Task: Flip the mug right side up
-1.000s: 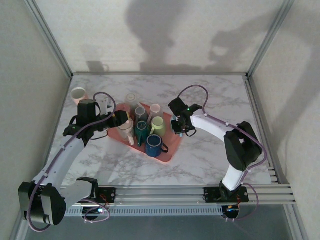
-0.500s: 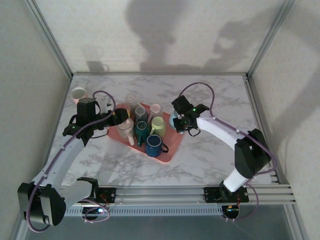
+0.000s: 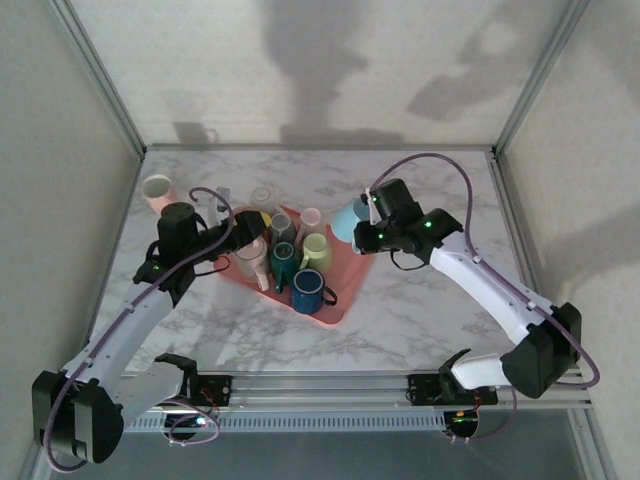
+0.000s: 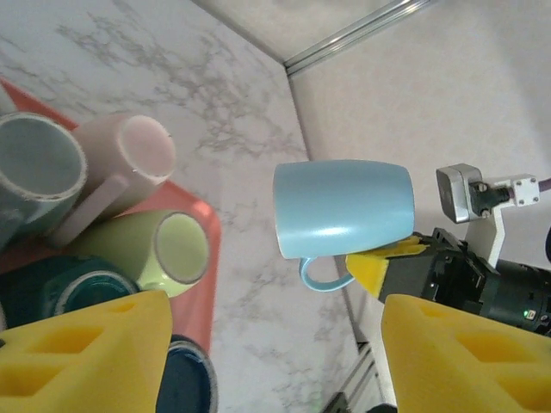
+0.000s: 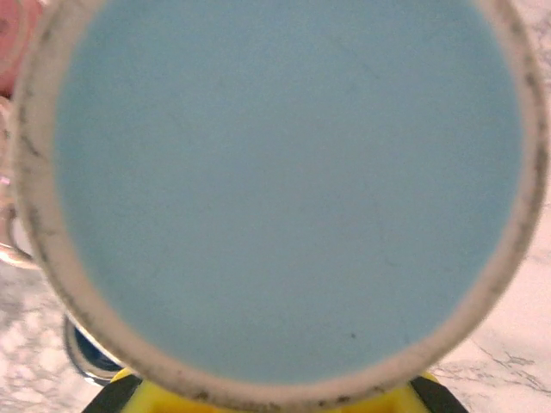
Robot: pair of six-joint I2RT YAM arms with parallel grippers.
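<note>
One blue mug (image 3: 347, 220) hangs clear of the table (image 3: 430, 310), carried at the tip of the right gripper (image 3: 366, 233), which is pinched all but shut on it. The left wrist view gives the mug (image 4: 343, 206) in profile, on its side, with its handle underneath and a right finger (image 4: 376, 265) pressed against that handle, the body riding just above the finger. The right wrist view shows the opposite: the mug (image 5: 284, 189) end-on, its flat base ringed by a rough bare rim close against the camera, the yellow fingers (image 5: 258, 403) peeping out beneath it. From there the handle is hidden. There is one tray (image 3: 340, 305), just beside the right fingers. In the top view six cups crowd it: pink (image 3: 250, 258), grey (image 3: 282, 230), pale (image 3: 310, 217), green (image 3: 316, 250), teal (image 3: 283, 262) and navy (image 3: 308, 290). One more pink cup (image 3: 157, 188) stands off the tray, well behind the left fingers, and a couple of paler ones near it are too dim to name. The left gripper (image 3: 245, 228) hovers at the tray's far corner, open and holding nothing. Its own view shows the two fingers (image 4: 86, 361) well apart, with five tray cups under and beside the left one and the mug out beyond the gap.
</note>
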